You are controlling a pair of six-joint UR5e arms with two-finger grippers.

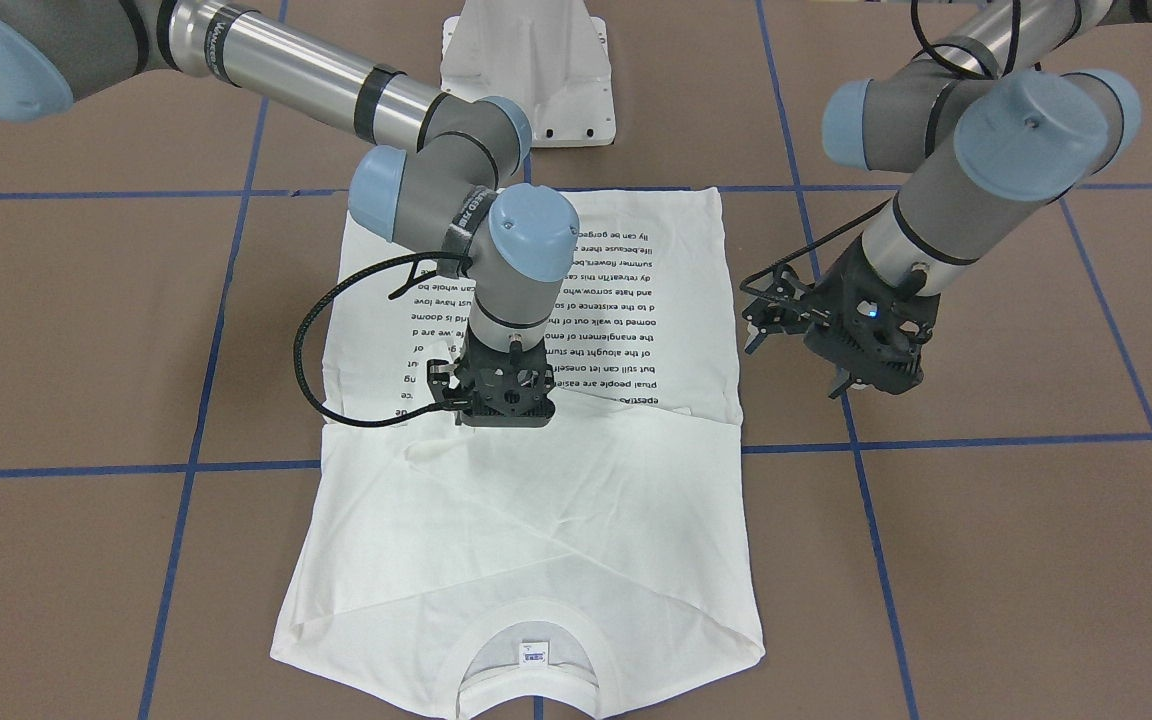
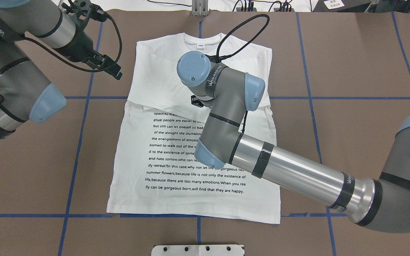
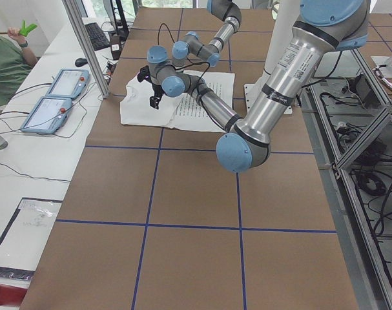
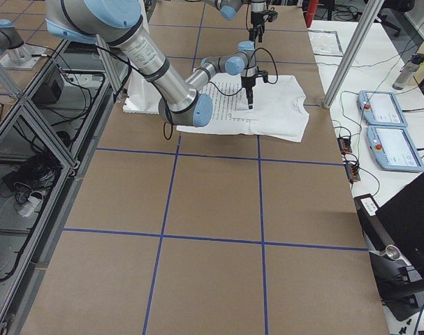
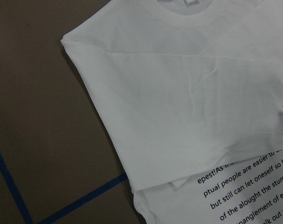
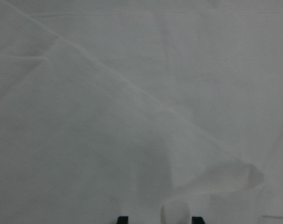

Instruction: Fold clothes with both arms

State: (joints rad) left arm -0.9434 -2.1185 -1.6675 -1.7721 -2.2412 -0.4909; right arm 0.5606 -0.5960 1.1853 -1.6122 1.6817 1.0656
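The white long-sleeved T-shirt (image 1: pixel 536 520) lies flat on the brown table, text block (image 2: pixel 190 160) up and toward the robot, collar (image 1: pixel 531 650) away from it. Its sleeves are folded in across the chest. My right gripper (image 1: pixel 504 422) points straight down at mid-shirt on the folded sleeve edge. In the right wrist view its fingertips (image 6: pixel 122 219) stand apart on either side of a small pucker of cloth (image 6: pixel 175 211), so the right gripper (image 6: pixel 160 220) is open. My left gripper (image 2: pixel 117 73) hovers over bare table beside the shirt's shoulder, looks open and holds nothing.
The white pedestal base (image 1: pixel 526 70) stands at the robot's edge behind the shirt hem. Blue tape lines (image 2: pixel 80 142) grid the table. Two operator pendants (image 3: pixel 53 97) lie on a side bench, and a person (image 3: pixel 2 64) sits beyond it.
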